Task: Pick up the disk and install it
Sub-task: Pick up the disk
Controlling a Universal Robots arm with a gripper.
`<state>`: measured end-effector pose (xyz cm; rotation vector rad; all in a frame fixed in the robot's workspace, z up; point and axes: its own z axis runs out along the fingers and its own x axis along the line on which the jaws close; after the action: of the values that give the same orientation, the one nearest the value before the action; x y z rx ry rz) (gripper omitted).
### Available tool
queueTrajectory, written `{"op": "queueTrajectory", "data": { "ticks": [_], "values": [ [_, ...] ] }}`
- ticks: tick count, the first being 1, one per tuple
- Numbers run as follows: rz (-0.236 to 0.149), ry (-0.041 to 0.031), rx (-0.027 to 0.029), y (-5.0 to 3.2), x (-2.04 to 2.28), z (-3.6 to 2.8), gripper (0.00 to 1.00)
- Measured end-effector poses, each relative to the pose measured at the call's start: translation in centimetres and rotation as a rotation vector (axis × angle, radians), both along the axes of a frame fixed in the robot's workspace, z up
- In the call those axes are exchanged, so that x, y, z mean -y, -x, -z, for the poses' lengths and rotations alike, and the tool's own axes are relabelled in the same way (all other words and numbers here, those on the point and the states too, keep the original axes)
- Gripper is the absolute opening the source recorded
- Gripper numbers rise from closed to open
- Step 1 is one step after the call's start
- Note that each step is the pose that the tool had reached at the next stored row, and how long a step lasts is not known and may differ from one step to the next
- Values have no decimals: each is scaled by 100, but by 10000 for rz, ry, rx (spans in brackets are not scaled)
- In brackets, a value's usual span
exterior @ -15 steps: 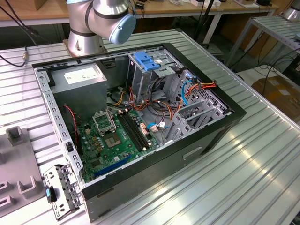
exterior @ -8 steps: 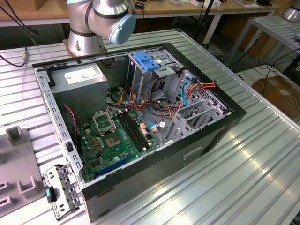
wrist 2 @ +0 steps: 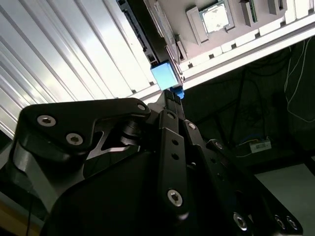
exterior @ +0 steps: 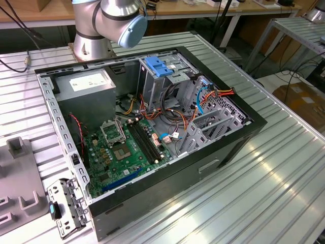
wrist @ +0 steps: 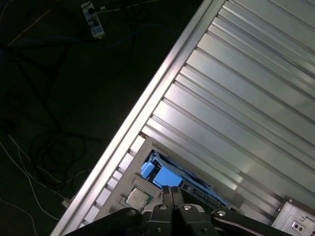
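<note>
Grey parts tray (exterior: 15, 173) sits at the exterior view's left on the ribbed alu table (exterior: 264, 193). Further right is the open PC case (exterior: 203, 168), w/ the mainboard (exterior: 122, 152) on its floor, the blue-latched cage (exterior: 157, 71) at the back and a grey metal drive cage (exterior: 213, 122) toward the exterior view's right.

In both wrist views the disk (wrist 2: 165, 73) (wrist: 165, 176) stands on edge in a tray slot near the table edge. Its blue rail end faces the gripper (wrist 2: 173, 93) (wrist: 171, 188), and 1 bare CPU chip (wrist: 136, 197) lies just beside it. Claw tip is right at that blue end; it's shut, with nothing in it.

Step in hand, as I read it, is the pick. I want the grip square across the 2 flat faces, not on the plastic rail, which prob flexes. Pull straight along the slot, slow, so the disk doesn't jam or knock the chip.
</note>
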<state>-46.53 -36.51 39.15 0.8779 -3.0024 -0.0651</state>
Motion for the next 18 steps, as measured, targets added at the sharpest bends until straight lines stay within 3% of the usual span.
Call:
{"op": "queueTrajectory", "data": {
  "ticks": [6, 11, 14, 18],
  "values": [
    [-43, 0, 0, 0, 0, 0, 11],
    [-1216, 0, 2, 0, 0, 2, 11],
    [-1624, 3, 45, 0, 0, 4, 11],
    [-2076, 2, 51, 0, 0, 4, 11]
  ]
}}
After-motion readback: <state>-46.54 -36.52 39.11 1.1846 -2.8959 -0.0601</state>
